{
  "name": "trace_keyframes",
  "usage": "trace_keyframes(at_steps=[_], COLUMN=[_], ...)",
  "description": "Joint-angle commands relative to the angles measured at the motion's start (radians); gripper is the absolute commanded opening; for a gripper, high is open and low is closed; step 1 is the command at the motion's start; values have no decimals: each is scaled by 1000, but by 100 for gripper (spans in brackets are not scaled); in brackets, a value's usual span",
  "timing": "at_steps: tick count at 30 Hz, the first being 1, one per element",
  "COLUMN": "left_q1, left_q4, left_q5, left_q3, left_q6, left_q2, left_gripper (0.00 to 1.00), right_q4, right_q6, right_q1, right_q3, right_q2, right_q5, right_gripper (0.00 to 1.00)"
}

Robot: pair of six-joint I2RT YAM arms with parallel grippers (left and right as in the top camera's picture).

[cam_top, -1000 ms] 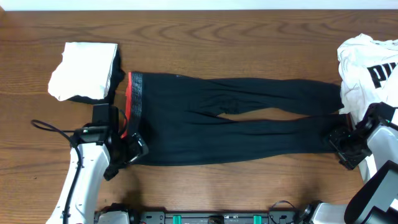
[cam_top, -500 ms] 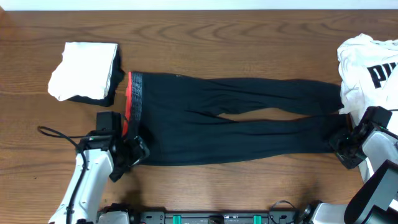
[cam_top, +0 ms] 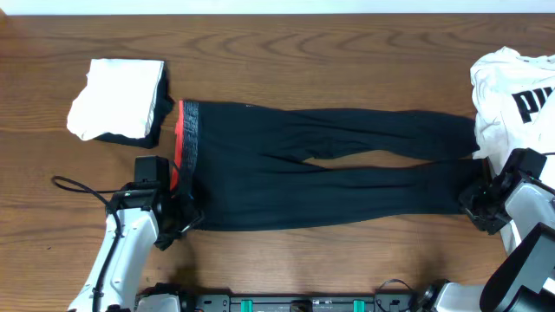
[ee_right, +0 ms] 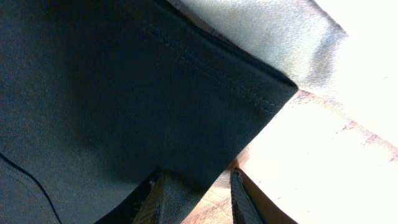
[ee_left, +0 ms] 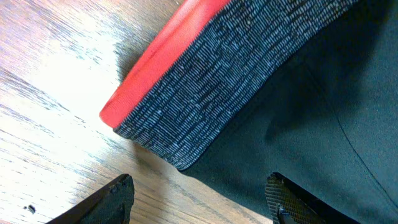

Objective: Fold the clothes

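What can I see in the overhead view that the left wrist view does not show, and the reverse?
Only overhead: the folded white garment, the white printed shirt, both trouser legs at full length. Only left wrist: the fine ribbed weave of the waistband, with the left gripper open near its corner. Both: the black trousers with red-edged waistband on the wooden table.

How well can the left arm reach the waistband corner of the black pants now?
Probably well: the left gripper hovers open right at the waistband corner of the pants, one finger over the table, one over cloth, and nothing lies between.
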Motion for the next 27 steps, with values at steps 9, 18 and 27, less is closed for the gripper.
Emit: trace_keyframes(at_steps=[9, 18, 27], left_q1=[5, 5, 5], left_q4=[54, 80, 57], left_q5=[-28, -28, -27], left_q3=[-10, -10, 6], left_q6=[-119, -129, -79], left_q2=[54, 154, 132], left_gripper=[67, 41, 6], right_q4=[6, 9, -42], right_q6=[1, 1, -28], right_q1=[-5, -5, -3], right_q3=[-16, -16, 31], right_q2=[0, 0, 0], right_q5=[-1, -1, -28], right_gripper=[36, 34, 1])
